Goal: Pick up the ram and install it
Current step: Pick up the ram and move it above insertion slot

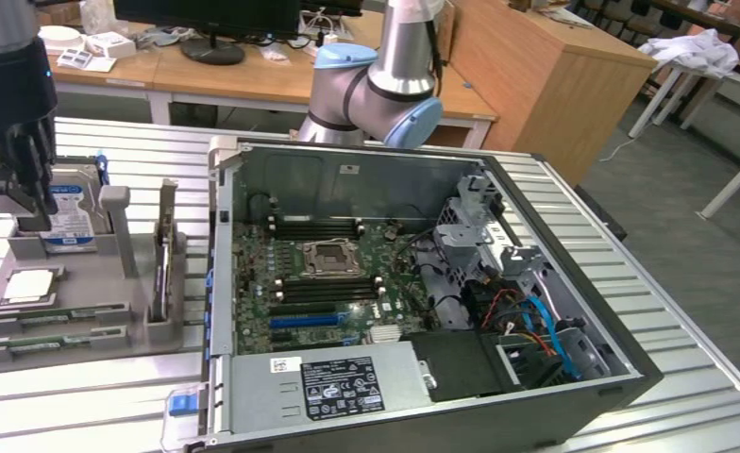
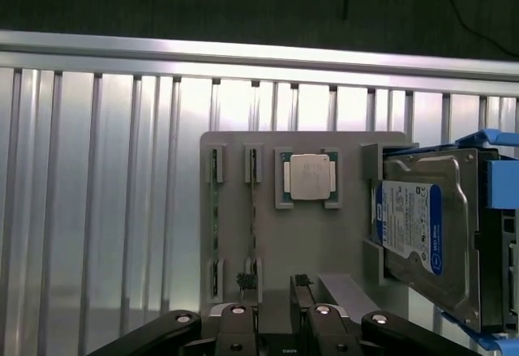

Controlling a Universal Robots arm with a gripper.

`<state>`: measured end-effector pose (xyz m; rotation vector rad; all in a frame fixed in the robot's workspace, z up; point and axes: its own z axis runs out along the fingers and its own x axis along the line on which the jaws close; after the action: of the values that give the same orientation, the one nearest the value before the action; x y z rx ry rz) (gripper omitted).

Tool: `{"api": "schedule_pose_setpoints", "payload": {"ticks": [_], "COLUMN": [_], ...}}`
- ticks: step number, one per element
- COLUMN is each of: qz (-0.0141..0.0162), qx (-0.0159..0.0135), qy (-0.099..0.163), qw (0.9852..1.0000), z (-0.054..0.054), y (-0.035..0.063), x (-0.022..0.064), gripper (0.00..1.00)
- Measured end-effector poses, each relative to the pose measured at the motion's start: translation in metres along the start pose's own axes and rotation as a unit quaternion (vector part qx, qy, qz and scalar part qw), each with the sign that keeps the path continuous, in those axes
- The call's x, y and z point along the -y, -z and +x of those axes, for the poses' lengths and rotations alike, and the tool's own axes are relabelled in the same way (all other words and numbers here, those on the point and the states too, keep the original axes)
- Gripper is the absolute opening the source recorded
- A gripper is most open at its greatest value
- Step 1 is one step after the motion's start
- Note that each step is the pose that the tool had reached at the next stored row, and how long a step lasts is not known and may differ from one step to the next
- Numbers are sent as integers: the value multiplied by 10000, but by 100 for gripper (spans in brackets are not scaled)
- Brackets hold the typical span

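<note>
The ram (image 2: 253, 210), a thin green stick that the wrist view gives us edge-on, stands in a slot of the grey holder (image 2: 276, 234) below the gripper (image 2: 274, 281). Its near end is just beside one of the fingertips (image 2: 246, 281). We see the jaws standing apart with nothing between them. A second stick (image 2: 215, 210) sits in the neighbouring slot. On the ram's other side lie a square processor (image 2: 308, 176) with a dull metal lid and a hard drive (image 2: 422, 226) set on edge, whose blue-and-white label carries print we cannot read. The exterior view gives us the ram (image 1: 56, 317) low in the holder (image 1: 87, 283), with the gripper (image 1: 15, 203) hanging above, near the drive (image 1: 75, 212). Farther from the tool, on the ribbed aluminium table (image 1: 93, 396), stands the open computer case (image 1: 622, 377) with its green motherboard (image 1: 294, 293), black memory slots (image 1: 313, 228) and a power supply (image 1: 341, 385) whose label text is illegible.
</note>
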<state>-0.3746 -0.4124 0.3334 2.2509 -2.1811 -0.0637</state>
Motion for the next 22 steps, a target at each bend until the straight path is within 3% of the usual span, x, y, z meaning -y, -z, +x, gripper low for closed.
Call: {"api": "schedule_pose_setpoints", "payload": {"ticks": [22], "qz": [0], "qx": [0], "qy": [0], "qw": [10000], "z": [9], "y": [-400], "x": [-3], "gripper": [30]}}
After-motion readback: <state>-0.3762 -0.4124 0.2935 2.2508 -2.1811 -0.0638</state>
